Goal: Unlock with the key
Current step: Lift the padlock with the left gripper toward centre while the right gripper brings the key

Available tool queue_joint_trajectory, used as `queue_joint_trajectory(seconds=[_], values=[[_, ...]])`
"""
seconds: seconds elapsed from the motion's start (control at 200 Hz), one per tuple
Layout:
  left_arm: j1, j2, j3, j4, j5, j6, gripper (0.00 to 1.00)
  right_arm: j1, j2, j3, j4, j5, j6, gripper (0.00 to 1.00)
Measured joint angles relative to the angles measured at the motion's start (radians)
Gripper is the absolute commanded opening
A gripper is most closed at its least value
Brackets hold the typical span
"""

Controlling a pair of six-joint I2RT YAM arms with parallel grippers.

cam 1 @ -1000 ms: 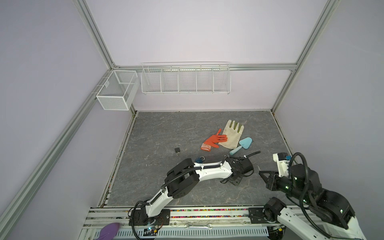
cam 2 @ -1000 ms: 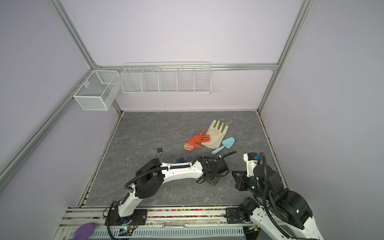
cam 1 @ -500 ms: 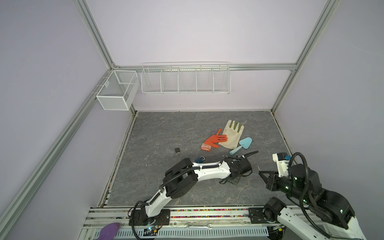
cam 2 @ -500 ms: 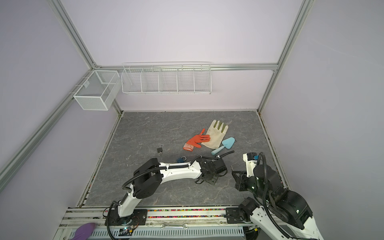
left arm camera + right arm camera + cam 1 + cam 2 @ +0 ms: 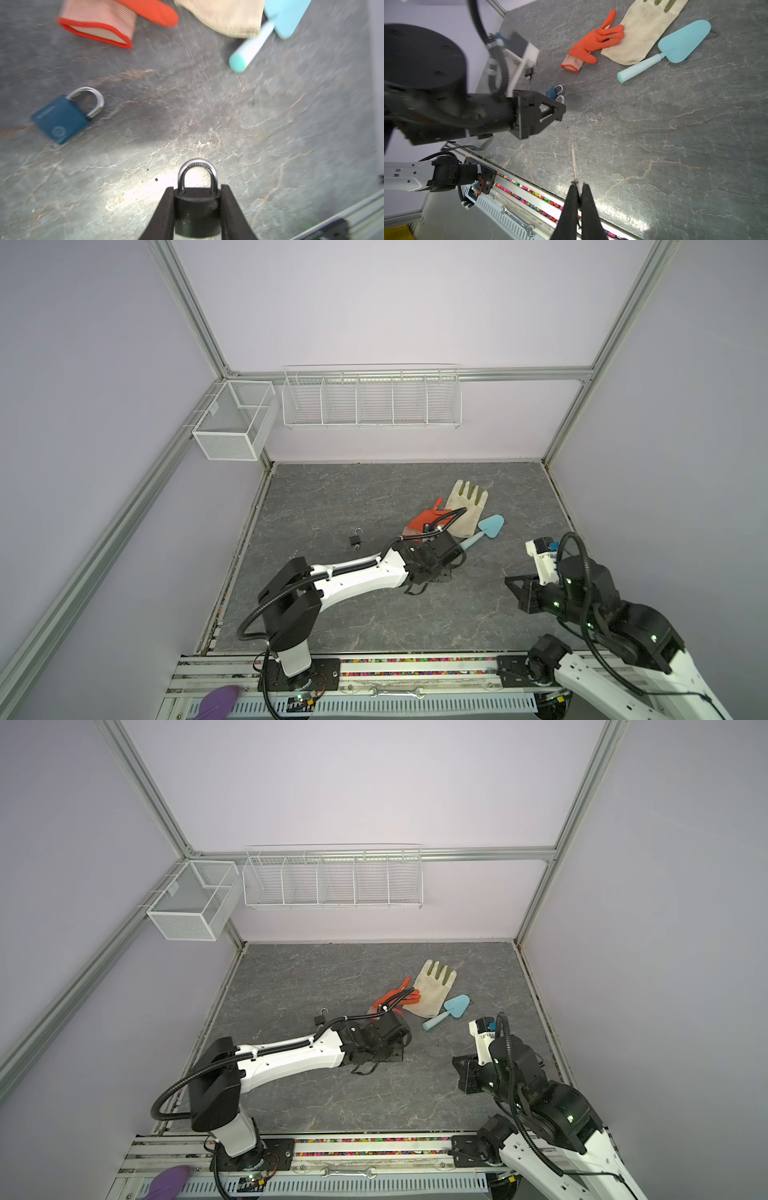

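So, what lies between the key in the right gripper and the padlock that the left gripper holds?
Only bare table, seen in the right wrist view, lies between the key and the black padlock clamped in the left gripper.

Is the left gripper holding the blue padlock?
No, the left gripper clamps the black padlock; the blue padlock lies apart from it.

The right pincer pinches a thin key above the grey tabletop.

White arms, black joints, fingers
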Motion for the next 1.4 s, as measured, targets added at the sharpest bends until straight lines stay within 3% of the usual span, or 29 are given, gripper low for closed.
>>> queue_joint_trajectory(seconds=[0.255, 0.46, 0.8, 1.399], values=[[0.027, -0.241, -0.239, 0.199, -0.052, -0.193, 0.00, 0.052, 0.066, -0.105, 0.149, -0.013, 0.013, 0.07], [0.037, -0.384, -0.375, 0.330, -0.117, -0.324, 0.00, 0.165, 0.162, -0.132, 0.256, 0.041, 0.048, 0.07], [0.043, -0.462, -0.457, 0.401, -0.191, -0.466, 0.00, 0.355, 0.356, -0.133, 0.438, 0.173, 0.095, 0.07], [0.051, -0.524, -0.485, 0.371, -0.222, -0.580, 0.00, 0.425, 0.656, -0.059, 0.695, 0.168, 0.128, 0.07]])
